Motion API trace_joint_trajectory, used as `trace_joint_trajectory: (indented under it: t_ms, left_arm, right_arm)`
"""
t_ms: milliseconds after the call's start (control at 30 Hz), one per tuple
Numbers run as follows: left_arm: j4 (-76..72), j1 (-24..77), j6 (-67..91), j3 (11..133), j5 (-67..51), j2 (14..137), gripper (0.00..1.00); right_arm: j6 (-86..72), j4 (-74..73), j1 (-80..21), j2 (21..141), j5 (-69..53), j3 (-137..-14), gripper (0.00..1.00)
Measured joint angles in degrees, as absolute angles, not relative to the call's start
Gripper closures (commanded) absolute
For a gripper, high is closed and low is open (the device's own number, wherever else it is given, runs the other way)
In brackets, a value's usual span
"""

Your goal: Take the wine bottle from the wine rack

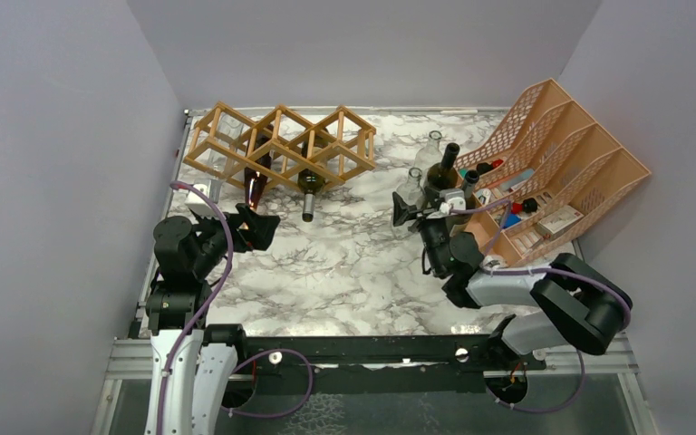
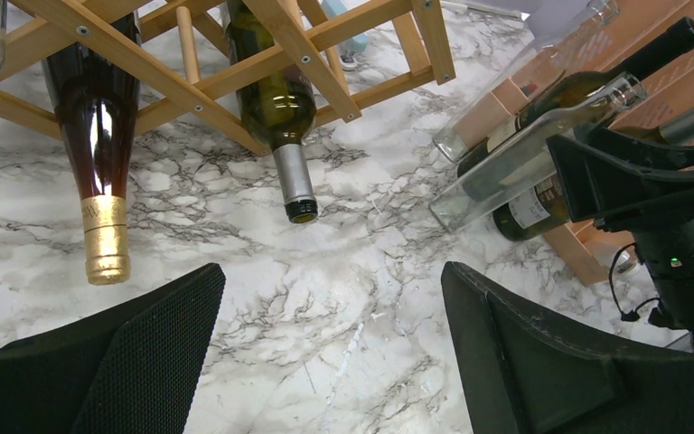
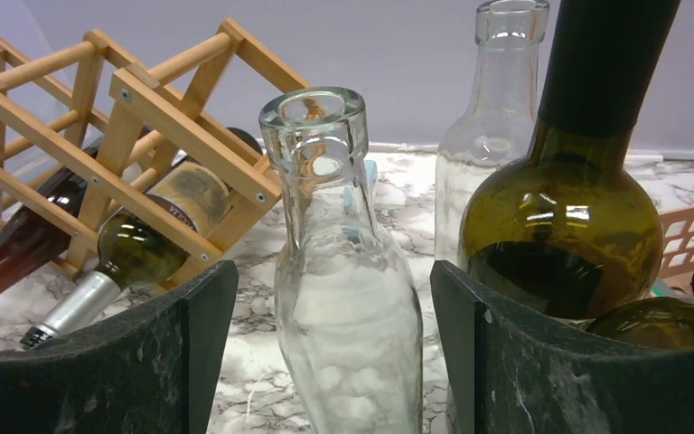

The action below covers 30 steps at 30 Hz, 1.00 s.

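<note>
The wine rack (image 1: pixel 281 143) sits at the far left of the marble tabletop (image 1: pixel 353 263), and two wine bottles lie in its cells with their necks sloping down toward the arms: a dark gold-capped wine bottle (image 2: pixel 99 136) on the left and a green silver-capped wine bottle (image 2: pixel 291 172) beside it. The left gripper (image 2: pixel 330 271) hovers just in front of these necks, its fingers (image 2: pixel 145 362) spread apart and holding nothing. Well to the right, near the peach organizer (image 1: pixel 571 154), the right gripper (image 3: pixel 334 271) has its fingers (image 3: pixel 524 380) released on either side of an upright clear glass bottle (image 3: pixel 343 316), with a small gap showing on each side.
</note>
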<state>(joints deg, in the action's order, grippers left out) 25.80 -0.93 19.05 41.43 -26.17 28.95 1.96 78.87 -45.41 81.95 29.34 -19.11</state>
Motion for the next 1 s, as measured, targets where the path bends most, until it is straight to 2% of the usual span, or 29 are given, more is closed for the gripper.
trace_joint_trajectory:
  t_ms: [200, 267, 667, 1000]
  left_arm:
    - [25.80, -1.06, 19.05, 41.43, -26.20, 29.06, 0.04]
    - [25.80, -1.06, 19.05, 41.43, -26.22, 29.21, 0.04]
    - [25.80, -2.07, 19.07, 41.43, -26.28, 31.07, 0.04]
    - [26.41, -2.57, 18.83, 42.22, -23.55, 38.22, 0.04]
  right_arm:
    - [-2.87, 65.58, -45.41, 76.29, 29.10, -19.55, 0.08]
    - [-4.62, 59.94, -45.41, 74.39, 29.10, -19.90, 0.00]
    - [-15.53, 26.52, -45.41, 60.49, 26.04, -24.51, 0.00]
    - [-17.39, 13.54, -45.41, 54.37, 12.12, -24.32, 0.00]
